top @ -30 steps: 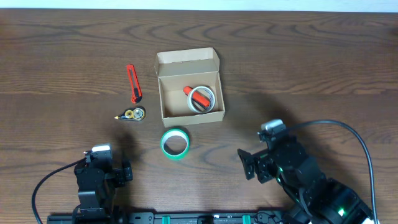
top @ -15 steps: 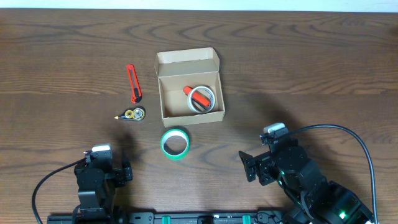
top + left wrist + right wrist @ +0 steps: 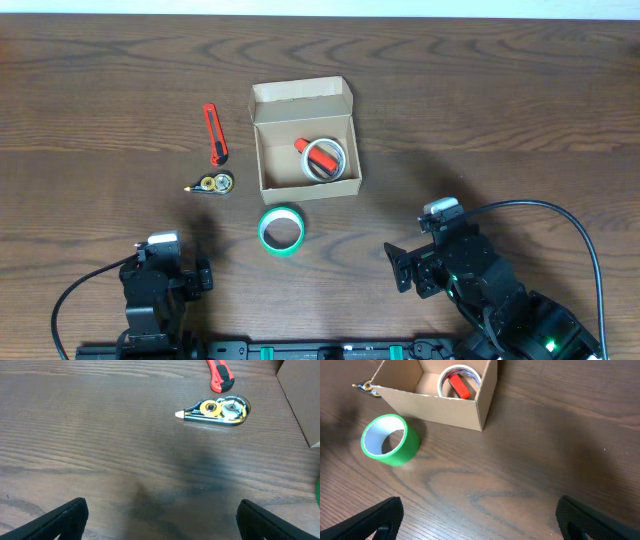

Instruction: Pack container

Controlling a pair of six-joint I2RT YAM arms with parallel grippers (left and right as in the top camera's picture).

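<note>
1. A dark brown table with a strong wood grain fills the overhead view; soft shadows are cast on it near both arms.
2. Of the room, only a pale strip along the table's far edge is seen, beyond the container.
3. The container is placed near the middle of the table, its flap lid folded open on the far side.
4. Inside the container, a pale tape roll is laid flat against the right wall, and a red item is lodged in its ring.
5. A green tape roll is set just in front of the container's front wall, apart from it.
6. A red utility knife is laid to the left of the container, and a correction tape dispenser is found just nearer than the knife, also left of the container.
7. The left gripper is held well apart from the container, near and to its left; its jaws are spread wide with only bare wood between them.
8. The right gripper is held near and to the right of the container, likewise spread wide and empty.
</note>
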